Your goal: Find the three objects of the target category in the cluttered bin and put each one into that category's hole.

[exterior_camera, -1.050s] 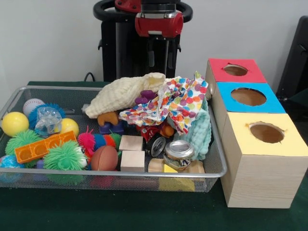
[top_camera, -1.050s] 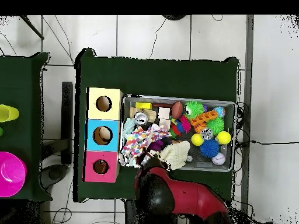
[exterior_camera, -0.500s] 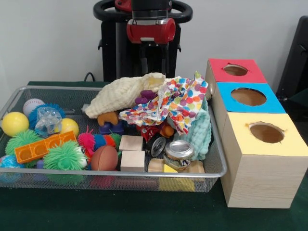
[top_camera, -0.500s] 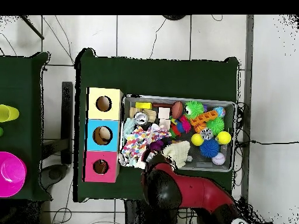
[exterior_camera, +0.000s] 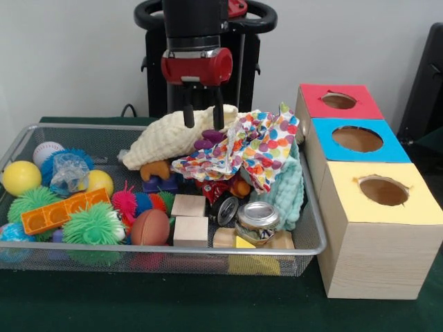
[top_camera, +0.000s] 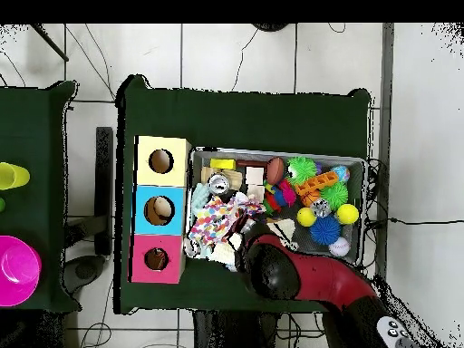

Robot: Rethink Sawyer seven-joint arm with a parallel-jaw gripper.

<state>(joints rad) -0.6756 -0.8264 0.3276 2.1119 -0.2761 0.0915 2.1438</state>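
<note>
Hand spread, both fingertips above the cream knitted cloth at the back of the wire bin. Polka-dot cloth lies just beside it, draped over a mint cloth. Red, blue and yellow holed boxes stand in a row beside the bin. Overhead, the arm covers that corner of the bin.

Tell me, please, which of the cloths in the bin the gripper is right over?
The cream waffle-weave cloth: the open gripper has its fingertips above it, while the polka-dot cloth and mint cloth lie off toward the boxes.
</note>
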